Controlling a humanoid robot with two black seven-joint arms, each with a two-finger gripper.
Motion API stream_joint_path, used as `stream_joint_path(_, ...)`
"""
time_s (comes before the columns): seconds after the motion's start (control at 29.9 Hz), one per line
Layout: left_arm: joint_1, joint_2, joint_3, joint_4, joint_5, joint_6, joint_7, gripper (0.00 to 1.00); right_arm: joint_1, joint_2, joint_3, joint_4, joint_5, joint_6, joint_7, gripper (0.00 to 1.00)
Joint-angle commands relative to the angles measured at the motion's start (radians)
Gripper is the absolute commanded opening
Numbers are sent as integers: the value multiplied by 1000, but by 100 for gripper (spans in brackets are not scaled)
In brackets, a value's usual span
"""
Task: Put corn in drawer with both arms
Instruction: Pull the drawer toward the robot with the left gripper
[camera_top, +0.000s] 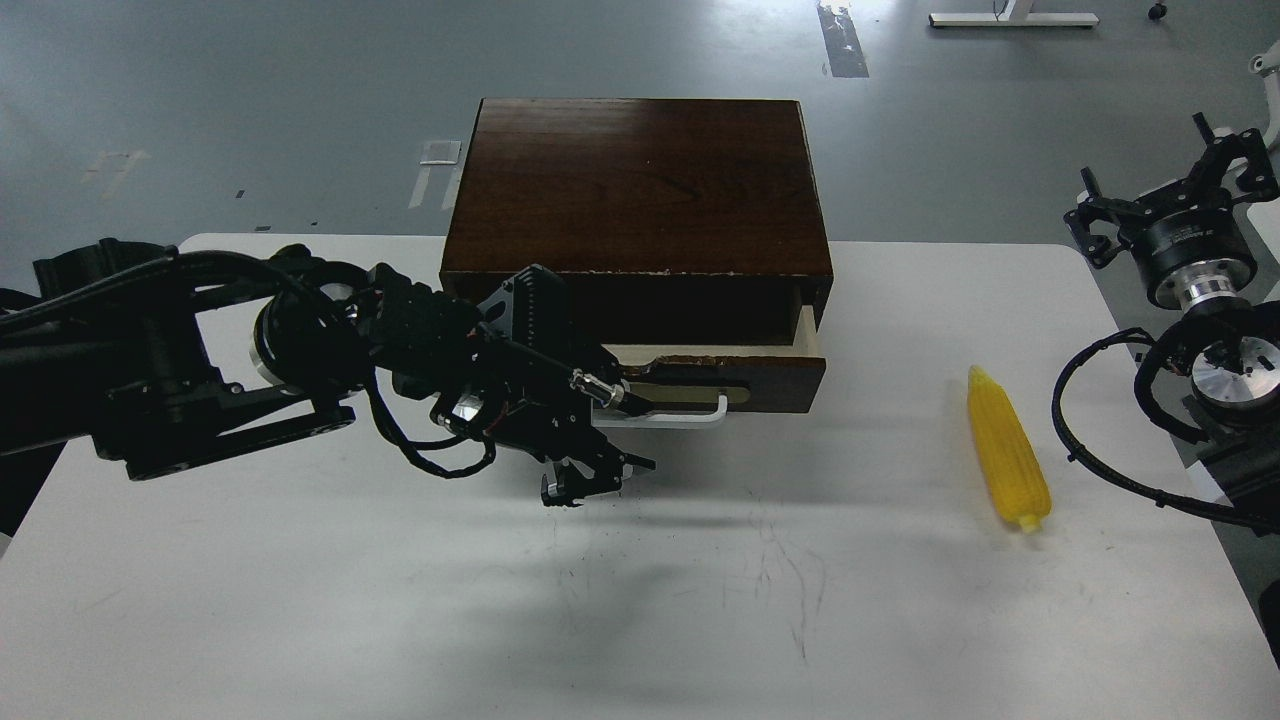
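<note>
The corn (1008, 465) lies on the white table (300, 600) at the right, its pointed tip toward the back. The drawer (760, 378) of the dark wooden box (640, 180) stands pulled out a little, showing its cream side and white bar handle (680, 417). My left gripper (597, 478) hangs at the handle's left end, its claws apart, one behind the bar and one in front. My right gripper (1160, 180) is raised at the far right, beyond the table's edge, open and empty, well behind the corn.
The left arm (200, 350) stretches across the table's left half. Cables loop from the right arm (1090, 440) just right of the corn. Grey floor lies behind the table.
</note>
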Motion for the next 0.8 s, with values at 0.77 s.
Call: stream_joint_path(0.77,11,17,-6,-45,0,-20,0,93,-3,1,0,-1,0,0,0,100)
